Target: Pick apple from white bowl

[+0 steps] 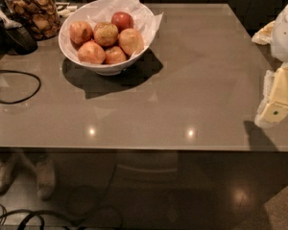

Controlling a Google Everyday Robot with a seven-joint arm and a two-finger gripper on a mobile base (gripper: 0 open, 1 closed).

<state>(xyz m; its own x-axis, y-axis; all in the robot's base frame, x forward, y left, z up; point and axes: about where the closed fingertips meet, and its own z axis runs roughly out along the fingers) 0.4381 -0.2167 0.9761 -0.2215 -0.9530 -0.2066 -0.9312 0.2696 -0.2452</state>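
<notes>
Step in hand, by my read: the approach, w/ no grasp yet. The tool point(277, 97) sits at the right edge of the view, over the right side of the tabletop point(192, 80) and well apart from the white bowl point(105, 68). It touches nothing and holds nothing that I can see. Open or closed: open, though only part of it is in view.

The bowl is left of centre on the tabletop, lined w/ crinkled paper point(144, 16) and carrying six fruit. The apple point(131, 41) to take is the pale yellow-orange one on the bowl's right side, i.e. the side nearest the tool. It touches the speckled apple point(106, 33) on its left, and the small red apple point(122, 20) is just beyond it, on the far side.

Next move prob. needs:
- travel left and far across the tabletop to get above the bowl
- come down from above, as neighbours are packed tight
- avoid snagging the paper at the rim

Jar point(36, 11) and cable point(14, 87) are further left, out of the path.
</notes>
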